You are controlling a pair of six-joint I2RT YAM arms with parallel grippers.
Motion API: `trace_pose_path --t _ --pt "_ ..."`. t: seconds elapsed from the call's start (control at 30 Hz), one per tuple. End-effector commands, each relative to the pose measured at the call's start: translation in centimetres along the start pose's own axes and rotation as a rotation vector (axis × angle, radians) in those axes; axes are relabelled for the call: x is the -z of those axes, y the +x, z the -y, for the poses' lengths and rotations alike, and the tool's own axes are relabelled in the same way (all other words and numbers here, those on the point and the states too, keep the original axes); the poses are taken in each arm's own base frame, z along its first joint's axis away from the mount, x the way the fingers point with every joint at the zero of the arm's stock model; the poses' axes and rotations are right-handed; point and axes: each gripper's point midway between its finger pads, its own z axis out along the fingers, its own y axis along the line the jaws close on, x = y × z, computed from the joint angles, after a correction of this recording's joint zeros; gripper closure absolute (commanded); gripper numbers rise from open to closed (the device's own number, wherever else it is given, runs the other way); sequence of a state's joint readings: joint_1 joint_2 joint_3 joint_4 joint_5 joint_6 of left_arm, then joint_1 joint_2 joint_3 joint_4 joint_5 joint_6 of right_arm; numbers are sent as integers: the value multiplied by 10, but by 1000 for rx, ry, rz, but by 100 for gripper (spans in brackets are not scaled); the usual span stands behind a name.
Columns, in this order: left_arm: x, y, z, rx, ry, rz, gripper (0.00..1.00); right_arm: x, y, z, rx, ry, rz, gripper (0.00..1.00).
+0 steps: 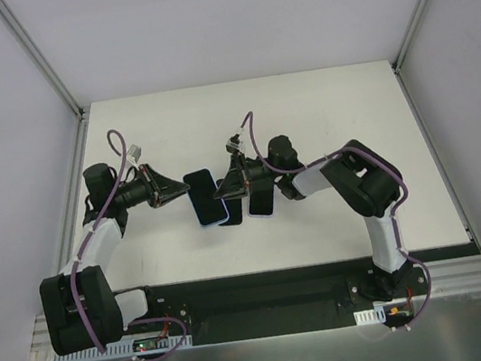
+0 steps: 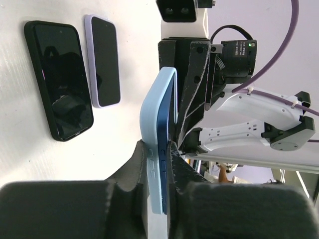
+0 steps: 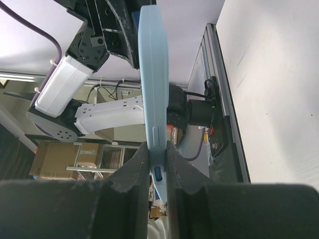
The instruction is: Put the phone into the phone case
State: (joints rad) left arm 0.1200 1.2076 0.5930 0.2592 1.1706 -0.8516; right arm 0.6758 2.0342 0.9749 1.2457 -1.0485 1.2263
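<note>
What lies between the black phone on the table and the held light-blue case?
A lavender-edged phone, flat on the table, lies between the black phone and the light-blue case; the left wrist view shows it.

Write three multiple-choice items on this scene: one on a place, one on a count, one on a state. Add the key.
1. Where is the light blue case? A) lying flat by itself B) in one tool only C) clamped between both tools
2. How many phones lie on the table in the left wrist view? A) one B) two C) four
3. The right tool is: A) shut on the case B) wide open C) out of view

Answers: 1 C, the left tool and the right tool pinch it from opposite ends; 2 B, a black phone and a lavender-cased phone; 3 A, its fingers press both faces of the case.
</note>
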Motion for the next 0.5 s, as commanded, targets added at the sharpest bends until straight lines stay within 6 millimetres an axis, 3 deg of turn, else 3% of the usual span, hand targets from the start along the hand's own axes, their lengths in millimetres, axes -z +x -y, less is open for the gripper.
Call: trace_pose_path --t 0.0,0.23,0.27,0.33,0.37,0.47 --pt "1 -5 12 -84 53 -2 100 4 8 -44 251 -151 -27 90" --pt "-1 1 7 -104 -2 -6 100 8 6 -49 246 -152 -6 90" --pt "1 3 8 -101 -6 -7 78 10 7 -51 246 -153 -3 91" --pt "1 4 7 -104 -16 1 51 12 8 -55 259 -156 -1 91" --pt "1 0 5 -106 -34 27 31 12 12 -56 264 -157 -16 91" --pt "1 -1 5 -112 -43 45 27 13 20 -62 293 -164 -45 91"
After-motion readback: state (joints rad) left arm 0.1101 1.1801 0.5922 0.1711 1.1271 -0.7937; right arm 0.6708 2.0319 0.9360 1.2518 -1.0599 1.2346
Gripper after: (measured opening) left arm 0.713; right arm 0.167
